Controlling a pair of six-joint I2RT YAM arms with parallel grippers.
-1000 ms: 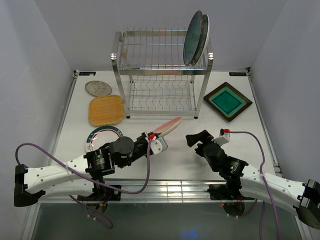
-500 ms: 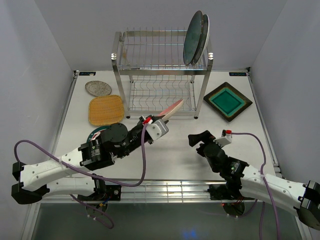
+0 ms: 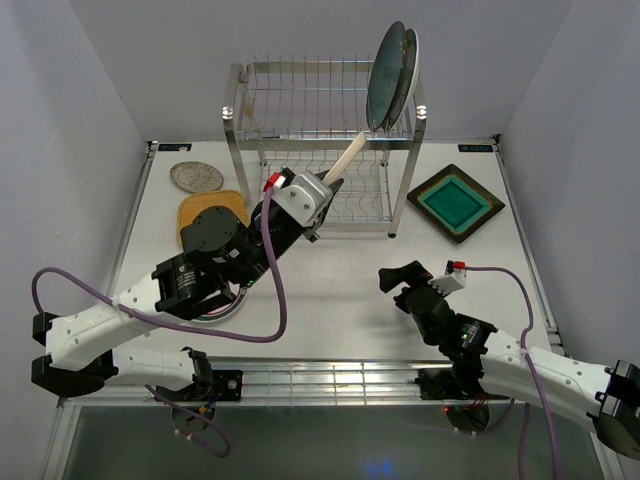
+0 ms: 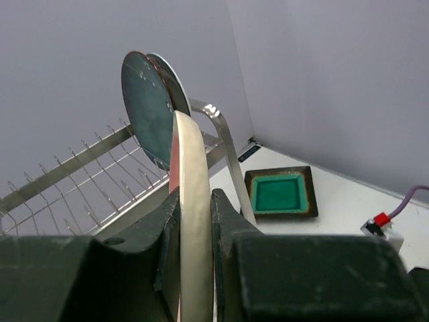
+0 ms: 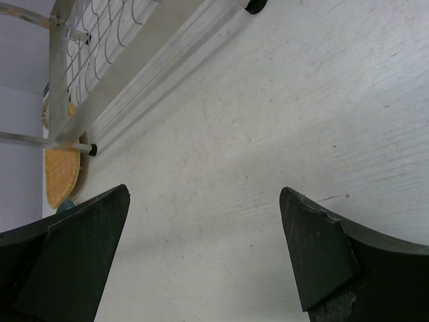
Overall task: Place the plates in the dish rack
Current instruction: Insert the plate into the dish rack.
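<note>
Left fingers [image 4: 226, 225] are clamped on the pink-cream plate [image 4: 191, 194], one on each face near its lower rim. The plate stands on edge between them and rises well clear of the tips, its pink face toward 9 o'clock and its cream rim toward the wrist camera. From above, it leans out of the grip toward 1 o'clock, and its upper rim crosses in front of the top tier of the dish rack [image 3: 300, 120], which stands at 12 o'clock on the bench [image 3: 340, 290]. Whether the rim touches a wire yet, I cannot tell. Right fingers [image 5: 74, 251] are spread wide with nothing between them, low over the bench at about 5 o'clock and well apart from the rack.

Two plates already stand upright at the 3 o'clock end of the top tier: the dark blue-grey plate [image 3: 385, 75] and a paler plate [image 3: 411, 60] just behind it. The lower tier holds none.

Five remain, by my count. One is the plate in hand. The other four are on the bench:
- the small silver-grey plate [image 3: 196, 176] at 10 o'clock
- the yellow woven square [image 3: 195, 208] at 10 o'clock
- the brown square with teal centre [image 3: 455, 202] at 2 o'clock
- the green-rimmed white plate [image 3: 230, 303] at 8 o'clock, mostly hidden under the left arm

I judge the job under a third done, with the third plate being brought to a slot.
</note>
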